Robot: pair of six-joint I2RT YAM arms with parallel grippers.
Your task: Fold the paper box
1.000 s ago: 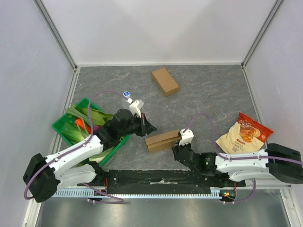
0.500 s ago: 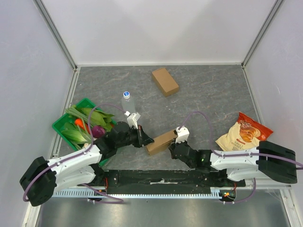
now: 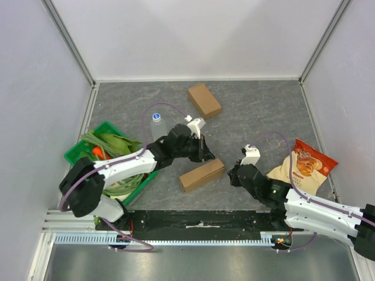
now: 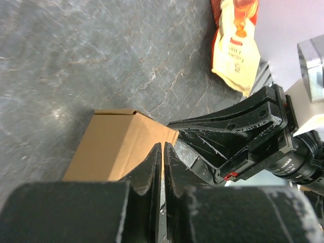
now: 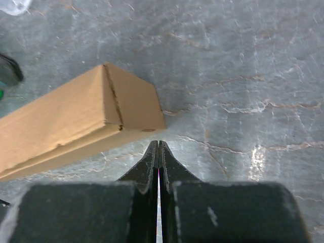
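Paper box (image 3: 201, 174) lies flat on the grey surface (image 3: 258, 117), near the front and centre, between your two arms. It reads as a long closed carton. The right wrist view shows the end panel (image 5: 134, 101) shut, with a crease along its edge.

Left gripper (image 3: 208, 156): fingers pressed together with only a hairline slit between them, grasping nothing. It sits over the far right end of the box. In the left wrist view the tips (image 4: 162, 147) overlap the box's end (image 4: 121, 147), but you cannot tell contact from this angle.

Right gripper (image 3: 232, 177): clenched, empty. It rests just beside the right end of the box. In the right wrist view the tips (image 5: 158, 144) stand just off the near corner of the box (image 5: 66, 126), with a thin strip of surface showing between them.

Other items noted:
- A second brown box (image 3: 204, 100) sits toward the back.
- A snack bag (image 3: 302, 167) lies on the right.
- A green tray (image 3: 74, 152) of vegetables is on the left.
- A clear bottle (image 3: 156, 122) stands just beyond the tray.
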